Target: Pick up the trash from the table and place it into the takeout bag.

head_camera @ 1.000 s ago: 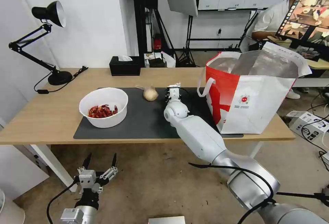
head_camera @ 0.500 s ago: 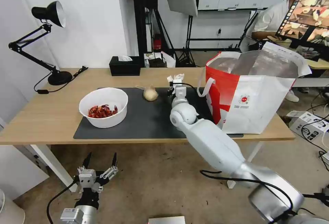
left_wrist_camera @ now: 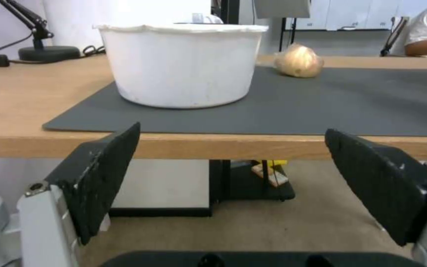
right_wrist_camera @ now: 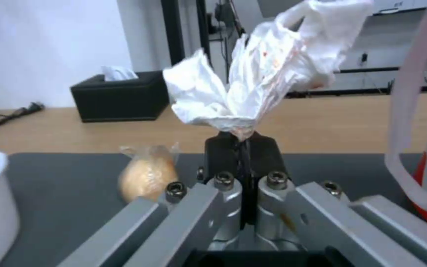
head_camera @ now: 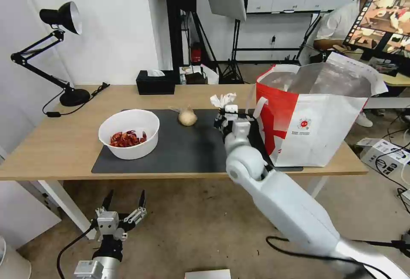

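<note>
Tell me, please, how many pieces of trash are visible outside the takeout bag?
3: the bowl of crayfish shells and the small knotted bag on the mat, and the crumpled tissue in the right tool. The takeout bag may hide more.

Head camera looks down over the table (head_camera: 51, 151); both low wrist cameras share its mat (left_wrist_camera: 322, 107).

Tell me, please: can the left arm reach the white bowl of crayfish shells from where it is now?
Probably not directly. The left gripper hangs open in front of the table edge, while the white bowl sits on top of the dark mat. The arm would likely have to move forward and rise above the bowl's rim first; nothing else blocks it.
</note>
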Available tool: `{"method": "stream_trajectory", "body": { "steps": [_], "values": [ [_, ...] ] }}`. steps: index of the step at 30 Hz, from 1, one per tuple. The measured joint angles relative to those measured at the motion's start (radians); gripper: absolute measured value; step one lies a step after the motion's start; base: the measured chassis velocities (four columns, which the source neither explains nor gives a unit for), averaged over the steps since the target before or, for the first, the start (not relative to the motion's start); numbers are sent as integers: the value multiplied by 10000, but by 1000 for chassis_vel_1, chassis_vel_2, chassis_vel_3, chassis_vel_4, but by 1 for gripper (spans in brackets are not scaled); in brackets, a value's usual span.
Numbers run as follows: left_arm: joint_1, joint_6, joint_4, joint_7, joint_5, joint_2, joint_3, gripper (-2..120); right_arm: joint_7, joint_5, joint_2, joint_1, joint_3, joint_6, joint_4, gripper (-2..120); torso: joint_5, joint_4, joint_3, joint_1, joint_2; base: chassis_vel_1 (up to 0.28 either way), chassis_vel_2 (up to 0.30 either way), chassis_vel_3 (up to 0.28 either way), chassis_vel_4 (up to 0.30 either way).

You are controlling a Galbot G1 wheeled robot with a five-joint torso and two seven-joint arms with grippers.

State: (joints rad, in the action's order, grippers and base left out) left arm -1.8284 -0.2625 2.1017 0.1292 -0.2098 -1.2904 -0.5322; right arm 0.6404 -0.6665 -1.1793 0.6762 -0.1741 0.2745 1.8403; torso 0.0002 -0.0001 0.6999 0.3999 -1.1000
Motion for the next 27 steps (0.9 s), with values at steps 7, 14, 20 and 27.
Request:
{"method": "stream_trajectory", "body": {
  "steps": [7, 14, 20, 27],
  "values": [
    [-51, -18, 9, 0, 97, -39, 23, 100, -210, 28, 284, 567, 371, -198, 624, 0, 0, 1, 0, 0, 0, 0, 0, 0, 0],
    [-96, -39, 6, 4, 239, -198, 187, 100, -898, 232, 1112, 1294, 1303, -723, 1751, 0, 0, 0, 1, 0, 0, 0, 0, 0, 0],
    [-96, -39, -18, 11, 239, -250, 272, 100, -1054, 241, 1447, 1423, 1735, -838, 2156, 0, -2, 0, 0, 0, 0, 0, 0, 0, 0],
    [-68, 6, -64, 12, 344, -412, 465, 100, -1155, 207, 2338, 1590, 2840, -953, 3075, 0, 0, 0, 0, 0, 0, 0, 0, 0, 0]
  ]
}}
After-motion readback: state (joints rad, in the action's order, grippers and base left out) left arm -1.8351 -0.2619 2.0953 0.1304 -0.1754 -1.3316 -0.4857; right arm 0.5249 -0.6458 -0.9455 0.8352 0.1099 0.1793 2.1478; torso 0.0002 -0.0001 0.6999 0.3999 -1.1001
